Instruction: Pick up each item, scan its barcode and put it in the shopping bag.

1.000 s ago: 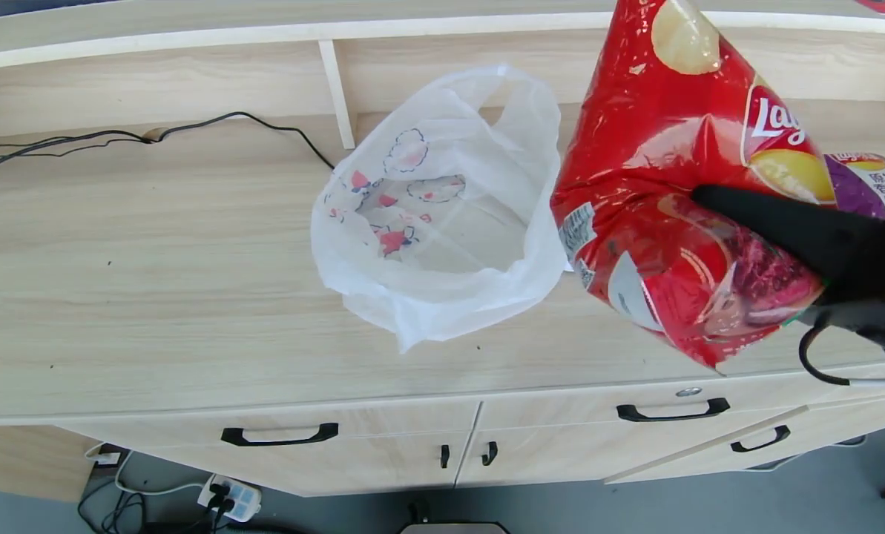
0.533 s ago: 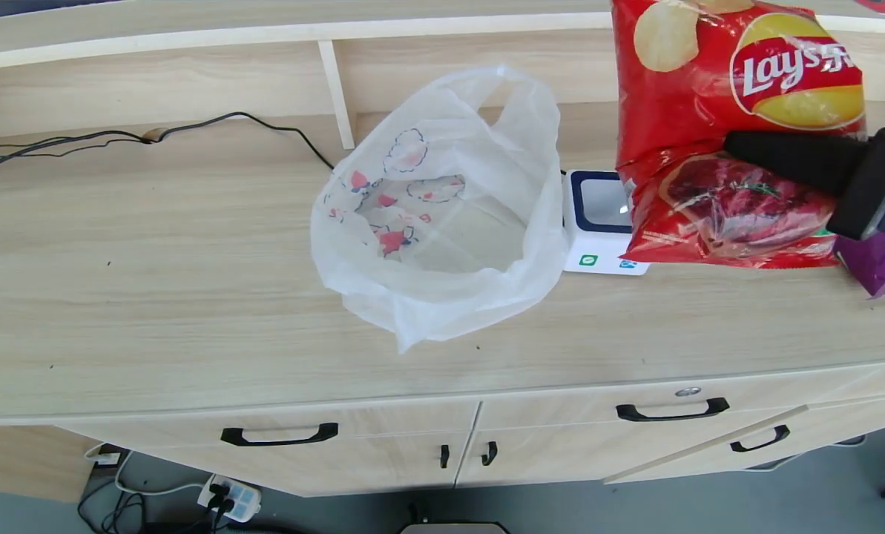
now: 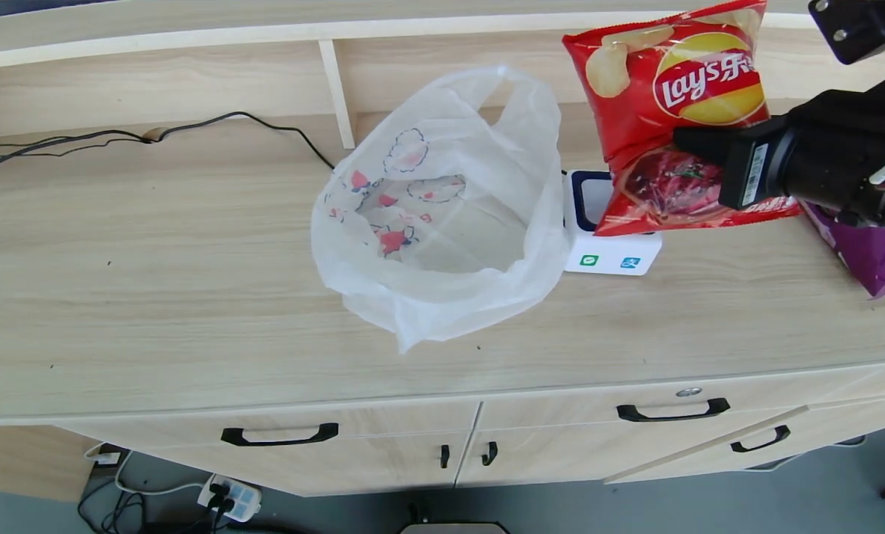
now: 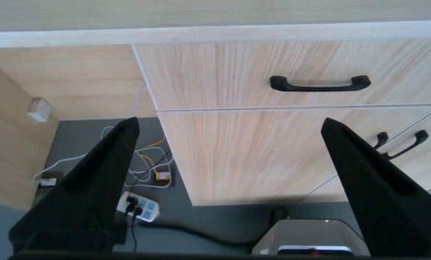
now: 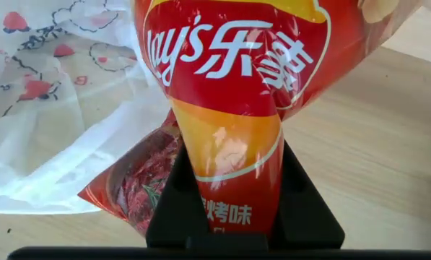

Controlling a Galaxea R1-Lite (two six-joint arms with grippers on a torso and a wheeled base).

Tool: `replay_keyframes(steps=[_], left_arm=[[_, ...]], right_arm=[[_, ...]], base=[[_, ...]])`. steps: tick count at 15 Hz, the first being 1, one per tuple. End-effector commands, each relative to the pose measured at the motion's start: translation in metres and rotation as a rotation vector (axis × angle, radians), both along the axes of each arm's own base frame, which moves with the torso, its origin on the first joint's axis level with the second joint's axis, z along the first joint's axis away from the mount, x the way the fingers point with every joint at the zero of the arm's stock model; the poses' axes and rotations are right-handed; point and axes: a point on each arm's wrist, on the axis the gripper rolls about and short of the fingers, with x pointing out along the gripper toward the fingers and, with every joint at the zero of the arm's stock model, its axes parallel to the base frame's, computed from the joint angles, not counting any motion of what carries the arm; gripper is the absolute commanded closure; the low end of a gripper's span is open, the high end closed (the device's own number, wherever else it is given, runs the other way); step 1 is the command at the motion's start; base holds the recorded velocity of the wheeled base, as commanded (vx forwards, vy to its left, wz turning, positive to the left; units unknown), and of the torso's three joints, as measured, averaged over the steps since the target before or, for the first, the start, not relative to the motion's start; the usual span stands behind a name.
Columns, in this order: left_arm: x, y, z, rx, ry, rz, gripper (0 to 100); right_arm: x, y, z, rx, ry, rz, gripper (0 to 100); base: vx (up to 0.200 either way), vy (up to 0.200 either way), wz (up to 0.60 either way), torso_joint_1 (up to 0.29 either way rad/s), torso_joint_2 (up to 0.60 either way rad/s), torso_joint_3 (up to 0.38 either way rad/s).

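One chip bag [image 3: 679, 81] in right pincer [image 3: 698, 147], over scanner [image 3: 620, 256].

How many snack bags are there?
2. The red chip bag is in the right gripper above the scanner; the purple bag lies on the counter, partly hidden.

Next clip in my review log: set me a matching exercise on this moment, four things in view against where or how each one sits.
Things:
1. red chip bag
2. shopping bag
3. scanner
4. purple packet

States:
A. standing open on the counter
B. held above the counter in the right gripper
C. lying at the counter's right end
D. beside the shopping bag, partly hidden by the chip bag

Pairs: 1-B, 2-A, 3-D, 4-C
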Motion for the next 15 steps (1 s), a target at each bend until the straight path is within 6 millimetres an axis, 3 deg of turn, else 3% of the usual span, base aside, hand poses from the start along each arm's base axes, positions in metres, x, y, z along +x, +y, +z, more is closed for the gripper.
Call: replay_keyframes(steps=[1, 4, 6, 9, 11, 13, 15], left_arm=[[0.000, 0.000, 0.000, -0.002, 0.001, -0.001, 0], [0.000, 0.000, 0.000, -0.002, 0.001, 0.000, 0], [0.000, 0.000, 0.000, 0.000, 0.001, 0.000, 0], [0.000, 0.000, 0.000, -0.002, 0.001, 0.000, 0], [0.000, 0.000, 0.000, -0.002, -0.001, 0.000, 0], [0.000, 0.000, 0.000, -0.005, -0.001, 0.000, 0], [0.000, 0.000, 0.000, -0.005, 0.001, 0.000, 0]], right_arm=[[0.013, -0.002, -0.007, -0.031, 0.018, -0.028, 100], [0.018, -0.009, -0.012, -0.037, 0.035, -0.057, 100], [0.018, -0.013, -0.002, -0.025, 0.009, -0.071, 100], [0.022, -0.012, -0.003, -0.020, 0.009, -0.062, 100], [0.014, -0.006, 0.020, 0.008, -0.074, -0.032, 100], [-0.006, 0.010, 0.049, 0.049, -0.141, 0.021, 100], [-0.025, 0.021, 0.061, 0.065, -0.133, 0.054, 100]], base=[[0.000, 0.000, 0.00, 0.000, 0.00, 0.000], [0.000, 0.000, 0.00, 0.000, 0.00, 0.000], [0.000, 0.000, 0.00, 0.000, 0.00, 0.000], [0.000, 0.000, 0.00, 0.000, 0.00, 0.000], [0.000, 0.000, 0.00, 0.000, 0.00, 0.000], [0.000, 0.000, 0.00, 0.000, 0.00, 0.000], [0.000, 0.000, 0.30, 0.001, 0.00, 0.001]])
